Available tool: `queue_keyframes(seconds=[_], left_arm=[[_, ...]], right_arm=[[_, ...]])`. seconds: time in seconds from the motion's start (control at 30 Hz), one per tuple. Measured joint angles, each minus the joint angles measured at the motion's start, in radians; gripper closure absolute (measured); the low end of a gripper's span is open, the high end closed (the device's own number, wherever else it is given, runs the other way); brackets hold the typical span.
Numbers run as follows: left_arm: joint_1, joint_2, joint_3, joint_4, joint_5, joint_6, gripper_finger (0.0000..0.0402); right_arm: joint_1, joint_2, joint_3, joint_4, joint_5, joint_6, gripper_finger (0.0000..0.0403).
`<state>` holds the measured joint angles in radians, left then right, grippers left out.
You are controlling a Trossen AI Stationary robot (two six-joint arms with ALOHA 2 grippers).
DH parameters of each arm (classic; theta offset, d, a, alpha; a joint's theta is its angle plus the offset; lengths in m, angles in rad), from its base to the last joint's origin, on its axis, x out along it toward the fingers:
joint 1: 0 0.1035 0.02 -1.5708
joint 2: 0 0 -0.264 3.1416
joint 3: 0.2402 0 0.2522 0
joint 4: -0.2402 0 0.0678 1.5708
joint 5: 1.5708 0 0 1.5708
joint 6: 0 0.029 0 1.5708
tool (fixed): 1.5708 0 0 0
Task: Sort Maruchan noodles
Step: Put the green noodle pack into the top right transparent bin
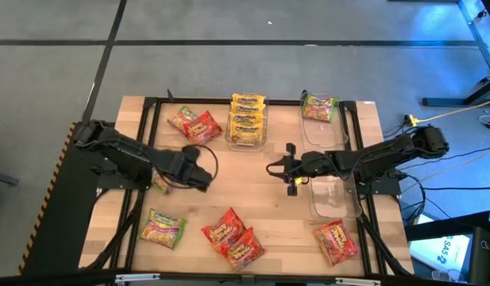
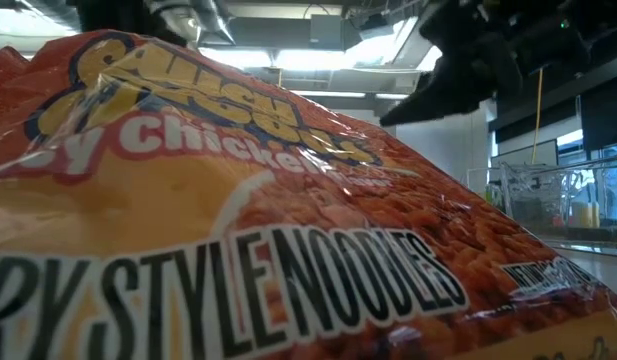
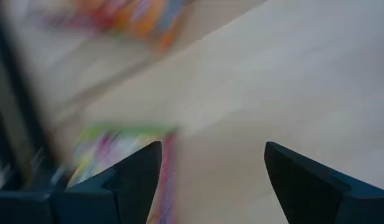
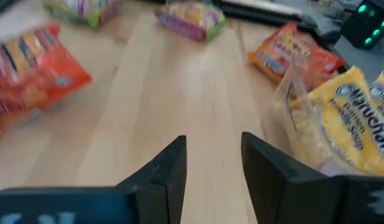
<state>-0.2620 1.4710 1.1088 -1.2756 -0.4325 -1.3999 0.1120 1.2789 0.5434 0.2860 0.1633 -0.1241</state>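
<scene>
Red-orange ramen packets (image 1: 233, 236) are lying as an overlapping pair at the near edge of the wooden table (image 1: 260, 199); in the low view one of them (image 2: 238, 220) is filling nearly the whole picture. To the right of that pair, a single red-orange packet (image 1: 337, 241) is sitting near the table's corner, and to the left of the pair a light green packet (image 1: 163, 228) is resting flat.

Farther in from the pair, the left end effector (image 1: 205, 179) is hovering over bare wood with its fingers spread apart and nothing between them; the left wrist view is showing those fingers (image 3: 132, 177) above a blurred green packet (image 3: 117, 155) (image 1: 160, 184), which lies beside the left arm. Across from it, beyond the pair and to the right, the right end effector (image 1: 278, 169) is hanging over the table's middle, its fingers (image 4: 170, 171) partly closed over bare wood. An empty clear bin (image 1: 332, 195) is standing under the right arm.

Farthest from the pair, yellow Maruchan packets (image 1: 247, 119) are stacked in a clear bin (image 1: 246, 143) at the far edge. A red-orange packet and a green one are lying left of that bin, and a green packet (image 1: 319, 105) is sitting in another clear bin (image 1: 320, 131) to its right.
</scene>
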Motion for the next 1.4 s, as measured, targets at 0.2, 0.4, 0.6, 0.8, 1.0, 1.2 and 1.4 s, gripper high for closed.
queue_keyframes(seconds=[0.2, 0.4, 0.6, 0.8, 1.0, 1.2, 1.4], left_arm=[[0.086, 0.016, -0.004, -0.115, 0.087, -0.064, 0.0124], [0.166, 0.017, -0.144, -0.099, 0.205, -0.020, 0.0124], [0.247, 0.017, -0.282, -0.085, 0.311, 0.071, 0.0124], [0.285, 0.015, -0.359, -0.018, 0.346, 0.175, 0.0124], [0.247, 0.015, -0.331, 0.066, 0.310, 0.340, 0.0125], [0.163, 0.016, -0.271, 0.289, 0.246, 0.530, 0.0128], [0.090, 0.034, -0.273, 0.585, 0.168, 0.795, 0.0128]], right_arm=[[0.000, 0.041, 0.000, 0.006, -0.002, -0.015, 0.0276], [0.000, 0.046, 0.000, 0.004, 0.000, -0.015, 0.0276], [-0.001, 0.046, 0.000, 0.009, 0.000, -0.016, 0.0276], [-0.001, 0.046, 0.000, 0.012, 0.000, -0.015, 0.0276], [-0.001, 0.046, 0.000, 0.012, 0.000, -0.015, 0.0276], [-0.001, 0.046, 0.000, 0.011, 0.000, -0.014, 0.0276], [-0.001, 0.046, 0.000, 0.003, -0.032, -0.012, 0.0276]])
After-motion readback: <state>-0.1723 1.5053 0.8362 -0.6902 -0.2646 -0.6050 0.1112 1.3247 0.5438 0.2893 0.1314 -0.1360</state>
